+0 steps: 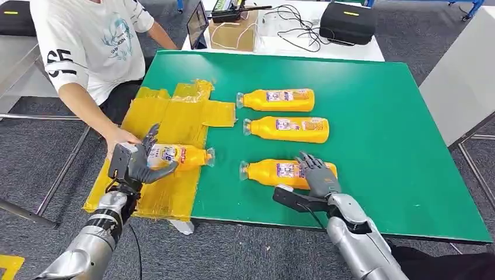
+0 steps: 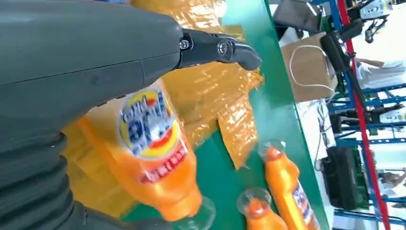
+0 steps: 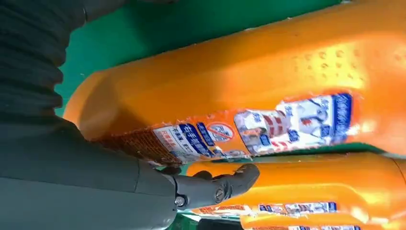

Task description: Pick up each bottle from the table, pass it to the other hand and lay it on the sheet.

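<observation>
Left bottle (image 1: 180, 157): orange, lying on its side over the yellow sheet (image 1: 169, 119), clear cap end pointing toward the green mat; label faces up.
Left hand (image 1: 138, 163): open over the base end of the left bottle, thumb on the near side, fingers over the far side. Left wrist view shows the same bottle (image 2: 153, 158) lying clear of the palm.
Right hand (image 1: 318, 175): fingers draped over the base end of the nearest bottle (image 1: 280, 172), thumb stretched out on the near side, clear of it. It is open, not gripping. Right wrist view shows that bottle (image 3: 249, 91) close against the palm.
Other bottles: middle bottle (image 1: 287, 129) and far bottle (image 1: 277, 100) lie on their sides in a column beyond the nearest one, caps toward the sheet, each apart from its neighbour.
Surface: green mat (image 1: 379, 146) over the table; crinkled sheet laid across its left edge.
Person: white printed T-shirt (image 1: 87, 41), one hand (image 1: 119, 139) at the left bottle's base end just behind the left hand.
Room: grey carpet (image 1: 35, 169); beyond the mat a white table (image 1: 327, 46) with a cardboard box (image 1: 233, 30), loose cables and a black case (image 1: 348, 22).
</observation>
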Tool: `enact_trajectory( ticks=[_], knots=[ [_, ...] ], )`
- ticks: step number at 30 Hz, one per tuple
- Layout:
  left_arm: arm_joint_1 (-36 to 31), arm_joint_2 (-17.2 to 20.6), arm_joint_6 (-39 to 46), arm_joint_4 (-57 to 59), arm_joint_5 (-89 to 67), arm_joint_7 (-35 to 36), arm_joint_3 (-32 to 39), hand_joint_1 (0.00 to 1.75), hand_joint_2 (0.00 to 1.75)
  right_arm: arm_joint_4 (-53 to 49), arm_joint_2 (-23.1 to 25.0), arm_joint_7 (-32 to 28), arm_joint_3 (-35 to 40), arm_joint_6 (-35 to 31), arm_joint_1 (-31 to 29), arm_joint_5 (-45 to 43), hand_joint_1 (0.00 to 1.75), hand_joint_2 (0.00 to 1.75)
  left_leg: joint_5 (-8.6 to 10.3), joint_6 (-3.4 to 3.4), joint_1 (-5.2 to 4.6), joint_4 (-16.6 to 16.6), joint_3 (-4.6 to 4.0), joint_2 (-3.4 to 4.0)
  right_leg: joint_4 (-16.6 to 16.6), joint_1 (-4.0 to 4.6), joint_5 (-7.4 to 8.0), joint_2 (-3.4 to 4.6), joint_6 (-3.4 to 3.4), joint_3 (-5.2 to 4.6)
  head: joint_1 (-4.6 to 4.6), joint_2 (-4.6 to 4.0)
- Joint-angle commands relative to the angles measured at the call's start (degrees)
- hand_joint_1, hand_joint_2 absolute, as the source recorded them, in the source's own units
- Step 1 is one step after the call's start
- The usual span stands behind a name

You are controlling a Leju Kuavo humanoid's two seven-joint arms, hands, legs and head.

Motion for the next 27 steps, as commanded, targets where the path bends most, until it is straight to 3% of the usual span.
enact_trajectory(
  ticks=[1, 9, 10, 11, 20, 25, 27],
  knots=[
    [-1.9, -3.0, -0.6, 0.9, -0.5, 0.2, 2.1, 0.0, 1.75, 3.6, -3.8, 1.3, 3.0, 1.3, 0.2, 0.9, 0.0, 1.75, -0.07, -0.04, 0.09, 0.0, 0.15, -0.11, -0.1, 0.09, -0.08, -0.15, -0.06, 0.25, -0.02, 0.0],
    [-1.2, -3.5, -2.6, -1.0, -0.6, -0.1, 1.7, 0.0, 1.75, 3.4, -5.2, 3.3, 3.5, 3.0, -0.4, 2.9, 0.0, 1.75, -0.08, -0.08, 0.12, 0.0, 0.19, -0.11, -0.1, 0.13, -0.1, -0.15, -0.1, 0.31, 0.0, 0.02],
    [-0.8, -3.8, -2.9, -1.9, -0.7, 0.1, 1.5, 0.0, 1.75, 3.8, -5.4, 3.4, 3.3, 3.3, -0.6, 3.1, 1.43, 1.75, -0.05, -0.05, 0.06, 0.0, 0.14, -0.09, -0.1, 0.07, -0.06, -0.13, -0.06, 0.23, -0.04, 0.02],
    [-0.5, -4.0, -2.9, -2.5, -1.0, 0.2, 1.1, 0.0, 1.75, 4.2, -5.5, 3.1, 3.3, 3.8, -0.8, 3.1, 1.73, 1.75, -0.05, -0.05, 0.06, 0.0, 0.18, -0.1, -0.1, 0.08, -0.07, -0.14, -0.07, 0.27, -0.04, 0.02],
    [-0.3, -5.5, -0.7, -3.3, -2.3, 4.4, -3.3, 0.0, 1.75, 11.1, -4.5, -0.4, 5.8, 6.8, -3.6, 0.9, 1.75, 1.75, -0.12, -0.09, 0.13, 0.0, 0.35, -0.11, -0.1, 0.14, -0.13, -0.17, -0.12, 0.48, -0.02, 0.0],
    [-1.2, -6.1, -0.6, -2.1, -0.9, 6.0, -4.9, 0.0, 1.75, 19.0, -1.4, -3.9, 8.2, 7.4, -9.2, -1.6, 1.75, 1.75, -0.06, -0.06, 0.1, 0.0, 0.33, 0.12, -0.1, 0.12, -0.01, -0.01, -0.08, 0.37, -0.02, 0.0],
    [-2.0, -6.2, 0.1, -1.1, 0.5, 6.3, -4.4, 0.0, 1.75, 21.9, 2.0, -7.2, 6.8, 5.3, -10.7, -5.5, 1.75, 1.75, -0.08, -0.09, 0.14, 0.0, 0.45, 0.27, -0.1, 0.17, 0.0, 0.05, -0.14, 0.46, -0.02, 0.0]
  ],
)
